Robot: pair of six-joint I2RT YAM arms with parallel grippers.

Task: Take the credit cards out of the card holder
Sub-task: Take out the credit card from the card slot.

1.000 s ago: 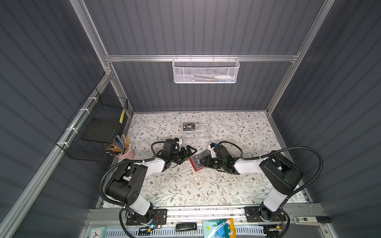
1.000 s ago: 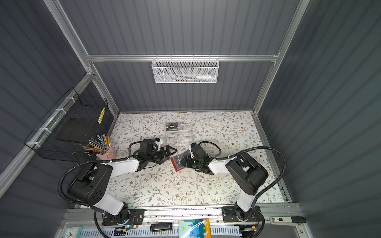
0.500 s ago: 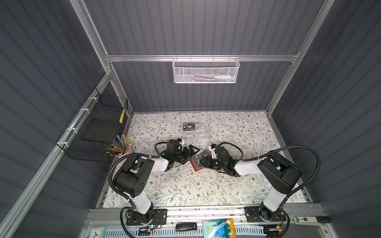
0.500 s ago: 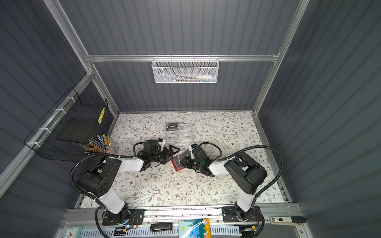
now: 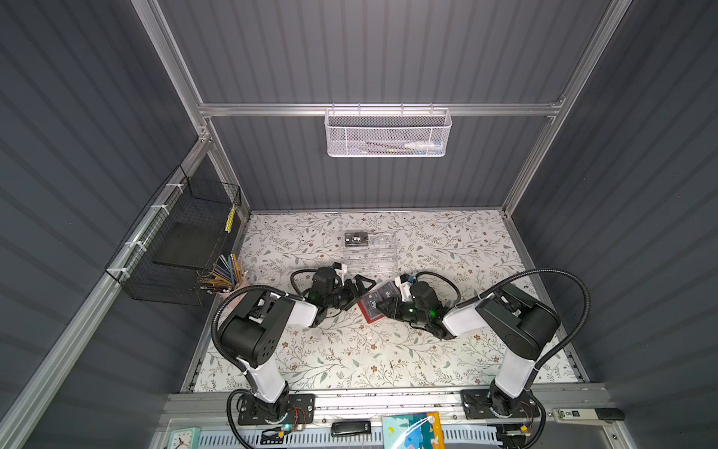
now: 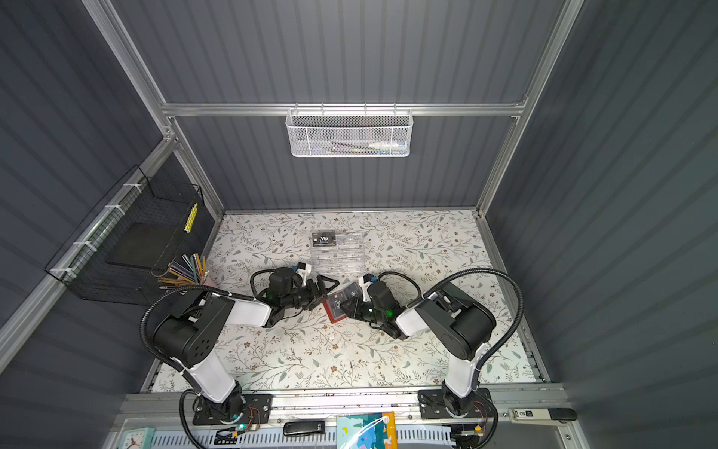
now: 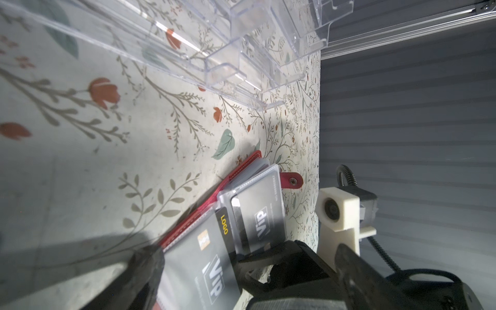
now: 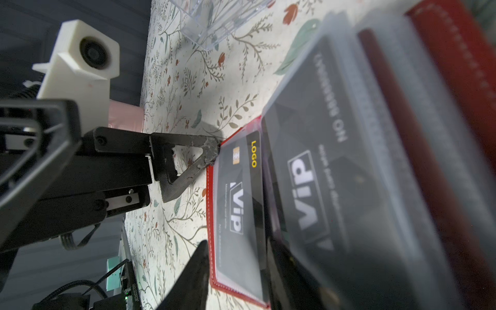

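Note:
The red card holder lies open mid-table, its clear sleeves fanned up. A black Vip credit card sits in the flat flap's sleeve. A second Vip card is in a raised sleeve, and a third lies on the organizer. My left gripper is wide open at the holder's left end, and one of its fingers touches the flat card's corner. My right gripper has its jaws drawn in on the flap's near end, one finger at the red edge, the other against the sleeves.
A clear acrylic organizer stands just behind the holder. A cup of pencils is at the left edge under a black wire basket. A white mesh basket hangs on the back wall.
My left gripper has moved right to the card holder's edge. The right jaws have narrowed a little on the flap. The holder has stayed put.

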